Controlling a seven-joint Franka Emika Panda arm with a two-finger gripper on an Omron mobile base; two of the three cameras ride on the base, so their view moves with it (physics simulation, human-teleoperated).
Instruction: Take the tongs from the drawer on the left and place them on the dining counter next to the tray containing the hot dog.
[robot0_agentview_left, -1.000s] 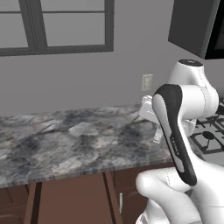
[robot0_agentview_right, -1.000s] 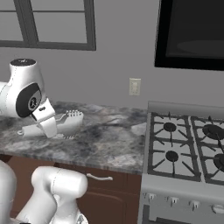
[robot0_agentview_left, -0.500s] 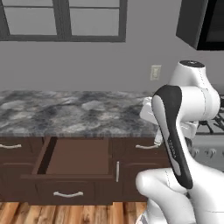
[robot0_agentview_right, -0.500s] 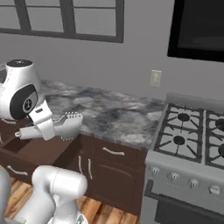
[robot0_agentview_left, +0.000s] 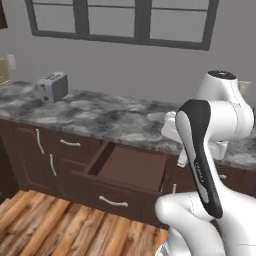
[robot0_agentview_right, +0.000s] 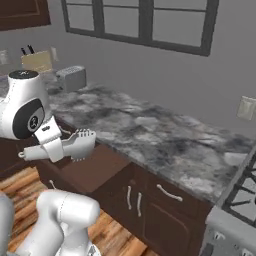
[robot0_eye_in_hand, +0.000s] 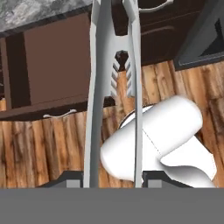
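The slim pale grey metal tongs (robot0_eye_in_hand: 114, 87) are clamped in the two-finger gripper (robot0_eye_in_hand: 113, 179), their 2 long arms running up the hand view from between the dark finger tips (robot0_eye_in_hand: 72, 179) to the scalloped tips near the top. In the right base view the gripper (robot0_agentview_right: 80, 144) juts out sideways from the white arm, just above the open drawer, with the scalloped ends of the tongs (robot0_agentview_right: 84, 138) showing at its outer end. The jaws stand partly closed, pressed against the tongs' arms on either side.

The wide, shallow dark brown drawer (robot0_agentview_left: 127, 170) is pulled out from the cabinet run, its reddish-brown inside bare and its curved silver bar handle (robot0_agentview_left: 113, 202) on the front. In the hand view the drawer (robot0_eye_in_hand: 52, 65) lies to the upper left of the tongs, over the wood-plank floor (robot0_eye_in_hand: 39, 148).

Above the drawer runs a grey-and-white marbled stone counter (robot0_agentview_left: 100, 117), with a small silver toaster (robot0_agentview_left: 52, 86) at its far left, under a dark-framed window (robot0_agentview_left: 125, 20). The right base view also shows a tan knife block (robot0_agentview_right: 36, 60) beyond the toaster (robot0_agentview_right: 71, 77), a wall outlet (robot0_agentview_right: 246, 107) at the right, and the corner of a stove (robot0_agentview_right: 240, 200) at the lower right.
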